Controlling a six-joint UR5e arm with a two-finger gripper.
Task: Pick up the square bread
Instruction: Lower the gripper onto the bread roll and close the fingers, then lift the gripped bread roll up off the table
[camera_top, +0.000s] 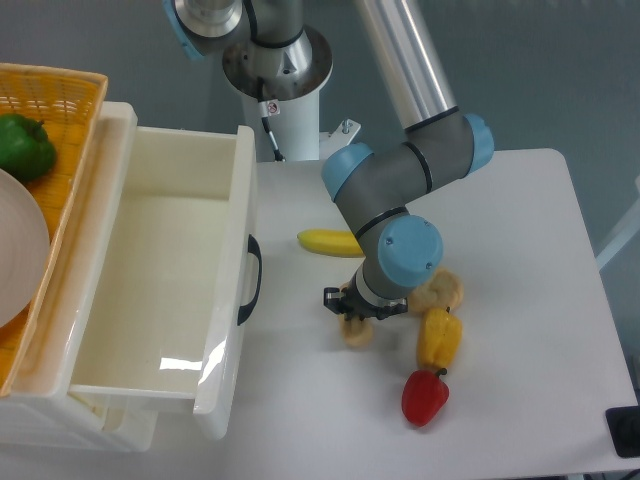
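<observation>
With my gripper (358, 312) low over the bread (357, 333), I cannot see enough to be sure of my hold. My own wrist covers most of the fingers; only a dark bit of them shows on either side of the loaf's upper end. They look drawn in close around it, but whether they truly pinch it or only stand beside it I cannot tell.

As for the bread, it lies on the table (520, 220) under my wrist, a pale end poking out below the fingers. It sits near the yellow pepper (438, 338) on one side, with the bun (441, 291) just beyond my wrist and the red pepper (425, 396) a little further down.

What worries me most is a shallow grip. If I hold only the top edge of the loaf, I judge it could tip or slide out as I lift, since its flat sides give little to catch on. Squeezing hard is no cure, as soft bread may crush or squirt free.

Crowding is the second risk. My wrist hangs close to the bun and yellow pepper, so any sideways drift on the way up could knock them. A straight lift seems safest, away from the banana (328, 242) and the drawer (160, 280).
</observation>
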